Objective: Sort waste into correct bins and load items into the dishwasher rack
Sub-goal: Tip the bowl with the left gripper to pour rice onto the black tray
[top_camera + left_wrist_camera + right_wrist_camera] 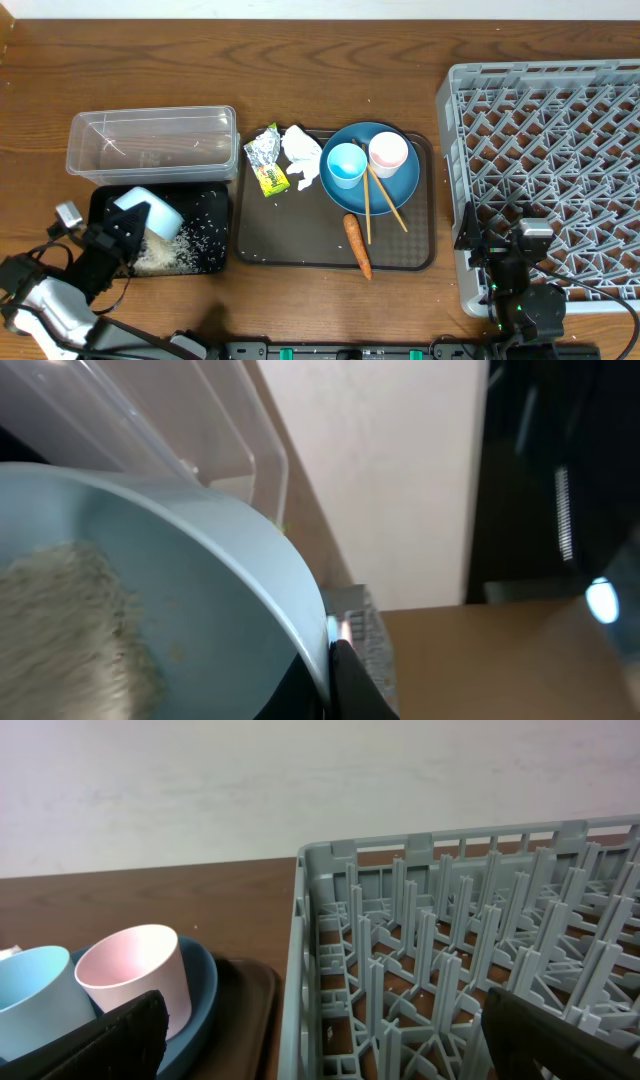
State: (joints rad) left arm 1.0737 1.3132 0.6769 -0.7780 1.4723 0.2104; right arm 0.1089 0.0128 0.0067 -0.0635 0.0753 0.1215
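Observation:
My left gripper (128, 222) is shut on the rim of the light-blue bowl (152, 212), which is tipped over the black tray (215, 200). In the left wrist view the fingers (345, 680) pinch the bowl's (200, 590) rim, and rice (70, 630) clings inside it. More rice (175, 250) lies in the black tray. The clear tub (150, 140) stands just behind. My right gripper (497, 245) hangs open over the front left corner of the grey rack (545, 150), holding nothing. On the brown tray are the wrapper (265, 160), tissue (300, 152), carrot (358, 245), dark-blue plate (395, 185), blue cup (347, 165), pink cup (388, 152) and chopsticks (380, 205).
The brown serving tray (290, 235) lies between the bins and the rack. In the right wrist view the rack wall (300, 970) stands next to the tray (250, 1010), with the pink cup (135, 970) and blue cup (35, 995) on the plate (205, 985).

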